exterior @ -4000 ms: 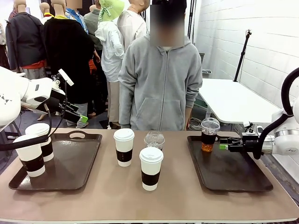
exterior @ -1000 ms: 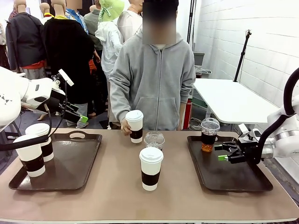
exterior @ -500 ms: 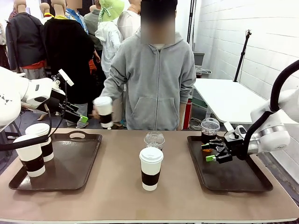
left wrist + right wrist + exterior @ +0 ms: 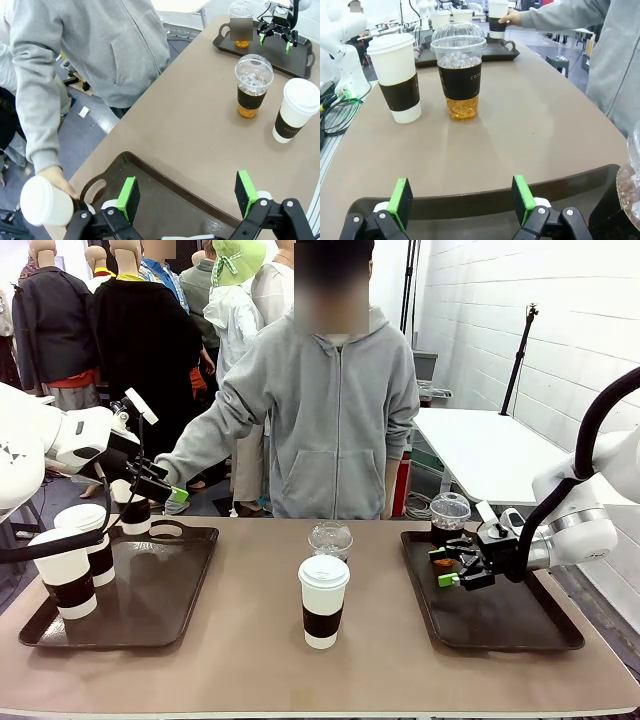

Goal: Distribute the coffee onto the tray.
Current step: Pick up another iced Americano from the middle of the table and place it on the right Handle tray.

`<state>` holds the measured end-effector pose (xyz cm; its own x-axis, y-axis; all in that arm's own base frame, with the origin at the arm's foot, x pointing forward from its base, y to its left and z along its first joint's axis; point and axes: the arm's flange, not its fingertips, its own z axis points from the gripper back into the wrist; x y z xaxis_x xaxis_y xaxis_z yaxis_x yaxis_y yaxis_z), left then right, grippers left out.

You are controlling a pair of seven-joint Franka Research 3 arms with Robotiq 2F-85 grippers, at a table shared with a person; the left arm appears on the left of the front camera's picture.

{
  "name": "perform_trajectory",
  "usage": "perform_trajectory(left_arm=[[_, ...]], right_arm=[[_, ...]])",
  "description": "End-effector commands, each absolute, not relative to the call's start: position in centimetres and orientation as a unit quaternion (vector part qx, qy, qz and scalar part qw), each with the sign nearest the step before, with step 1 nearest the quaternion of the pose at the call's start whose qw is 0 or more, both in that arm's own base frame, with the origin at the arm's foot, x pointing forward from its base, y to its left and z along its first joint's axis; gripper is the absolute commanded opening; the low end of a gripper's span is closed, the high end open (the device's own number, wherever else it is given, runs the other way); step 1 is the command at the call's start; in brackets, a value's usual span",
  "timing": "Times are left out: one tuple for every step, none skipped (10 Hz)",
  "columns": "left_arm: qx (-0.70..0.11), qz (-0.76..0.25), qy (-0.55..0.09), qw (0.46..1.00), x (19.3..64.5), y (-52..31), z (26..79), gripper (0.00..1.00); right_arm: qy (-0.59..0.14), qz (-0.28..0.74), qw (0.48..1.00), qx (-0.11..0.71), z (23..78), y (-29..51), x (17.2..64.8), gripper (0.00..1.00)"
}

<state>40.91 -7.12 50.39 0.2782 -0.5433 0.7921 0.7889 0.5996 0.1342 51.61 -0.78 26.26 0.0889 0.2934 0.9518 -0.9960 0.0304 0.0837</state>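
My right hand [image 4: 442, 570], wide open and empty, points at the upright clear dome-lidded plastic cup [image 4: 330, 539] standing well to its left.

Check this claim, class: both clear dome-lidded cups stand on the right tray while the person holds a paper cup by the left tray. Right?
No. One dome-lidded cup stands on the right tray; the other stands on the table, left of that tray, as the front view shows.

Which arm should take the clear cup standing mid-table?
Right. The right gripper, open, faces the clear cup across bare table; the left gripper shares the left tray with the person's hand.
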Motion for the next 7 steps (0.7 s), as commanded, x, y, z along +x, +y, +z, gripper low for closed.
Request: perform_trajectory(left_arm=[[-0.147,-0.423,-0.425,0.786,40.93,-7.00,50.32,1.00],[-0.147,-0.423,-0.425,0.786,40.93,-7.00,50.32,1.00],[-0.147,-0.423,-0.425,0.786,40.93,-7.00,50.32,1.00],[-0.147,-0.423,-0.425,0.786,40.93,-7.00,50.32,1.00],[-0.147,-0.423,-0.425,0.786,40.93,-7.00,50.32,1.00],[-0.147,-0.423,-0.425,0.786,40.93,-7.00,50.32,1.00],[-0.147,-0.423,-0.425,0.786,40.93,-7.00,50.32,1.00]], right_arm=[[-0.402,0.541,0.593,0.441,26.34,-0.82,51.53,1.00],[-0.402,0.541,0.593,0.441,26.34,-0.82,51.53,1.00],[-0.402,0.541,0.593,0.441,26.34,-0.82,51.53,1.00],[-0.402,0.541,0.593,0.441,26.34,-0.82,51.53,1.00],[-0.402,0.541,0.593,0.441,26.34,-0.82,51.53,1.00],[-0.402,0.542,0.595,0.437,26.26,-0.83,51.60,1.00],[-0.405,0.534,0.597,0.441,26.54,-0.11,51.59,1.00]])
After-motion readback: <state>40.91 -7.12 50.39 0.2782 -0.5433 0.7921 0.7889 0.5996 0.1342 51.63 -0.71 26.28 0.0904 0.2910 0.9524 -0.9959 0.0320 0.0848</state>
